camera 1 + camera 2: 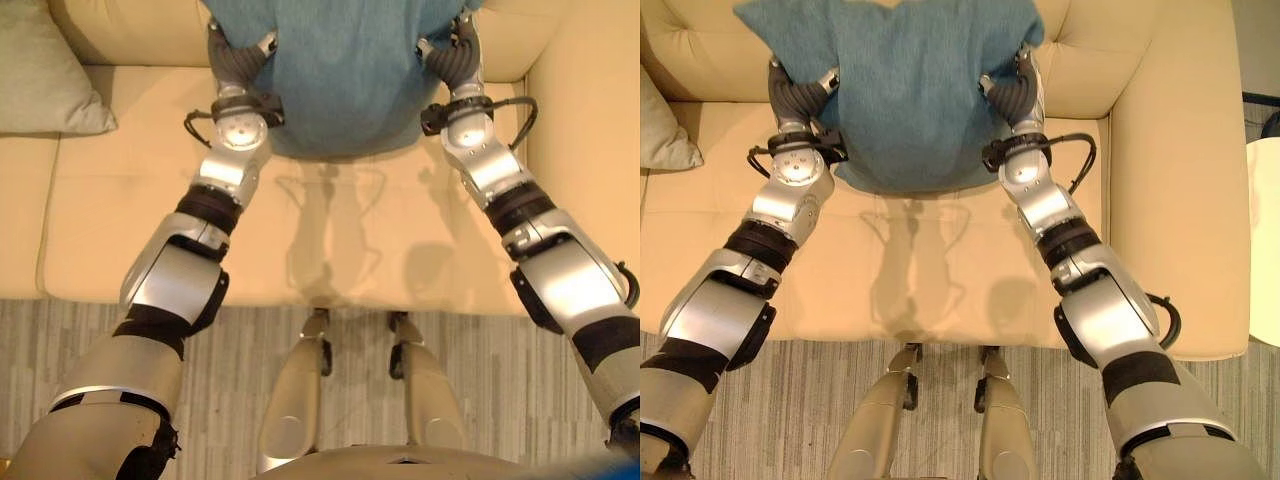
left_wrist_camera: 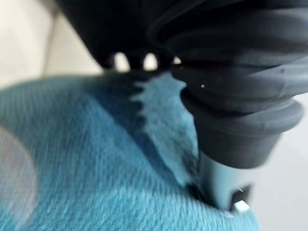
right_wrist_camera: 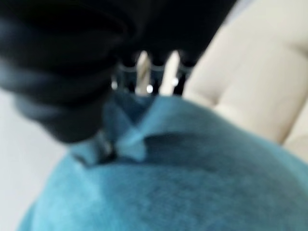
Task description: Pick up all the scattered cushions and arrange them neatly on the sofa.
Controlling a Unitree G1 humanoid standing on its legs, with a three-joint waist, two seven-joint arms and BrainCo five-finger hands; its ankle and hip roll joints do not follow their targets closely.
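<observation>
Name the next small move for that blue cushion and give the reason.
Probably lower the blue cushion onto the seat against the sofa backrest. The left hand and right hand grip its sides above the seat.

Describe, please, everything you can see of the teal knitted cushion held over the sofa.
The teal knitted cushion is soft, plump and roughly square, with a fine ribbed weave. It is held between the left hand and the right hand, one on each side edge, above the seat of the cream leather sofa and against its backrest. Its lower edge bulges round and casts a shadow on the seat.
</observation>
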